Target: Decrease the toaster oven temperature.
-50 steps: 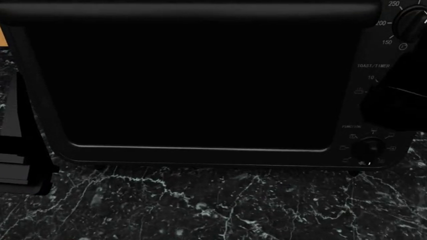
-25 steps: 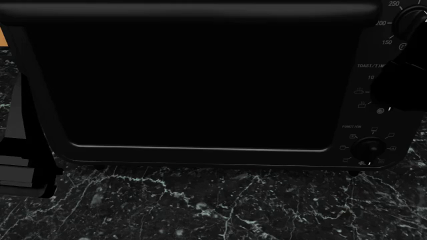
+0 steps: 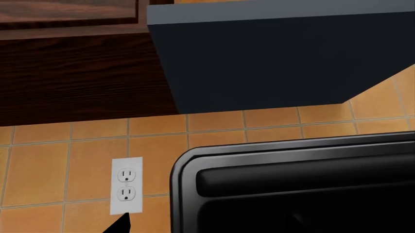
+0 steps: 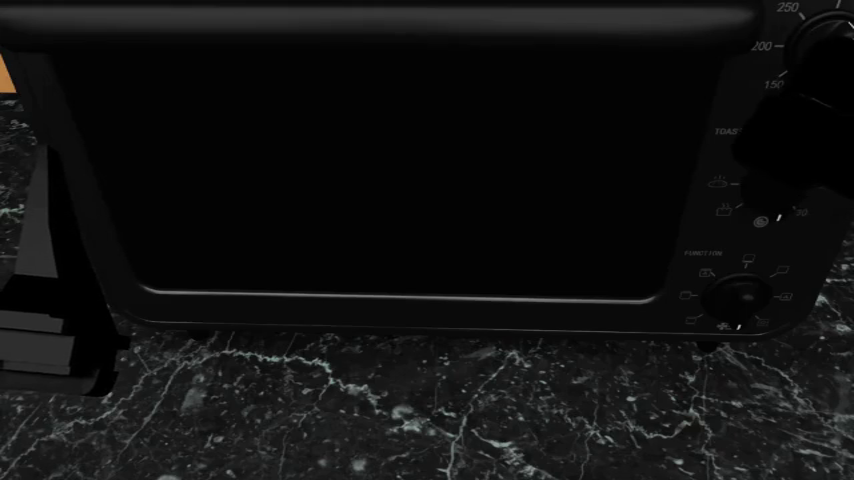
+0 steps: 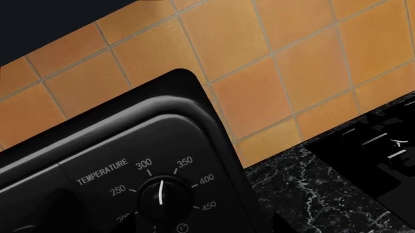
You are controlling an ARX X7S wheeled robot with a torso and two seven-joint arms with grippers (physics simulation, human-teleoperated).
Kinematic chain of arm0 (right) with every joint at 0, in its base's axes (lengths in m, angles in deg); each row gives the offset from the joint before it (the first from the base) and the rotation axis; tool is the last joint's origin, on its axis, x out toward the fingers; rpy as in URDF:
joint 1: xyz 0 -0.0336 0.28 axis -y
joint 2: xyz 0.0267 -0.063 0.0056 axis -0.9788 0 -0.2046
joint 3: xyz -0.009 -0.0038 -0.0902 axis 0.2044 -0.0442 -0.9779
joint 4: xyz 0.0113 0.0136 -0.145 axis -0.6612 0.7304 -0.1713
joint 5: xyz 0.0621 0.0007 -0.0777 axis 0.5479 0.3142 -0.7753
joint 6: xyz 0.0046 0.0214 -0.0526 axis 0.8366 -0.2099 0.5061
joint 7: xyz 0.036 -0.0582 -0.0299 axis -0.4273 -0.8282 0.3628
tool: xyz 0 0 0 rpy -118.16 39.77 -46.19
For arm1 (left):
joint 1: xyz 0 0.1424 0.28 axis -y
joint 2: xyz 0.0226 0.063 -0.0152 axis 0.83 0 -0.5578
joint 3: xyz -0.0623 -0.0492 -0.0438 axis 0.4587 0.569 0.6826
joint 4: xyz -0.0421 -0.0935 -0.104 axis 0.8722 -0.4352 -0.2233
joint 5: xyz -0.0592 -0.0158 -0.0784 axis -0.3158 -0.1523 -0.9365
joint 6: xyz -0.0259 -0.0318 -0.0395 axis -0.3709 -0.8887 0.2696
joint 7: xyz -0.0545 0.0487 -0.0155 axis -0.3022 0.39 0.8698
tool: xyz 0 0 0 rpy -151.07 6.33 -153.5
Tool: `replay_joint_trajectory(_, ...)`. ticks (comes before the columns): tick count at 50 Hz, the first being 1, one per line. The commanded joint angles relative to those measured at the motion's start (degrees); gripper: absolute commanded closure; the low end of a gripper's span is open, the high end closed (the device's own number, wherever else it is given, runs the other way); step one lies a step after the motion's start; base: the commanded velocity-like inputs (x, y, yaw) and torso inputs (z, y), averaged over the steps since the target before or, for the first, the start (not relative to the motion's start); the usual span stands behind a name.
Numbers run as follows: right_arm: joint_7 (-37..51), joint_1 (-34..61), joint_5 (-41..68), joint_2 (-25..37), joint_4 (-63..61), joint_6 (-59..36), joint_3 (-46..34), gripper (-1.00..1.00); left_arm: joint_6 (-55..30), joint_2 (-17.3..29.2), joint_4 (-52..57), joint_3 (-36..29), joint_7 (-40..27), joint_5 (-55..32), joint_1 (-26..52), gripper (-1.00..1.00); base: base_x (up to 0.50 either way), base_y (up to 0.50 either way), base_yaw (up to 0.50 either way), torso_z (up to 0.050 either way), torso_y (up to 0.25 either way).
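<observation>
Now: right tool (image 4: 801, 150), a dark shape at right edge, nears temperature knob (image 5: 162, 196).
Grip: cannot tell.
Advice: seat squarely, turn toward 250.

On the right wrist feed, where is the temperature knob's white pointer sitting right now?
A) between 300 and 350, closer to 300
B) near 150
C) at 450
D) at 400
A: in the right wrist view the white line on the temperature knob of the toaster oven points up between the 300 and 350 marks, nearer to 300.
</observation>
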Motion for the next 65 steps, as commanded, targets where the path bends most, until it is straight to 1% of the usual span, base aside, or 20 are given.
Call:
replay_joint_trajectory(1, -2.34, 2.10, -1.97, -1.30, 4.51, -0.48, -2.41, -1.00, 0.41, 0.33, -0.43, -0.38, -0.41, 0.01, -0.03, -1.00, 0.00, 0.00, 0.00, 0.000, 0.000)
replay_joint_trajectory(18, -3.92, 8.73, -3.58, -3.41, 8.11, -4.20, -8.28, -1.00, -0.92, 0.59, 0.59, -0.96, -1.50, -0.19, 0.41, -1.00, 0.00, 0.00, 0.00, 0.000, 0.000)
replay_joint_trajectory(33, -6.22, 11.50, -5.94, -4.36, 10.74, -6.02, -11.61, -1.00, -0.17, 0.89, -0.15, -1.66, -1.88, -0.10, 0.17, -1.00, 0.01, 0.00, 0.01, 0.000, 0.000)
replay_joint_trajectory(34, -6.64, 11.76, -6.28, -4.24, 10.59, -6.46, -12.11, 1.00, -0.01, 0.92, -0.30, -1.79, -1.90, 0.01, 0.12, -1.00, 0.02, 0.00, 0.01, 0.000, 0.000)
replay_joint_trajectory(39, -8.34, 12.35, -7.94, -3.80, 10.43, -7.49, -13.65, 1.00, 0.32, 0.92, -1.05, -2.06, -1.93, 0.11, 0.15, -1.00, 0.01, 0.00, 0.01, 0.000, 0.000)
replay_joint_trajectory(52, -10.26, 11.87, -8.82, -3.13, 10.27, -8.06, -14.62, 1.00, 0.73, 1.04, -1.76, -3.09, -2.28, 0.54, 0.27, -1.00, 0.02, 0.00, 0.01, 0.000, 0.000)
replay_joint_trajectory(65, -11.70, 14.59, -11.57, -1.04, 9.56, -13.83, -19.79, 1.00, 0.61, 1.01, -1.91, -3.53, -2.64, 0.33, 0.74, -1.00, 0.01, 0.00, 0.01, 0.001, 0.000)
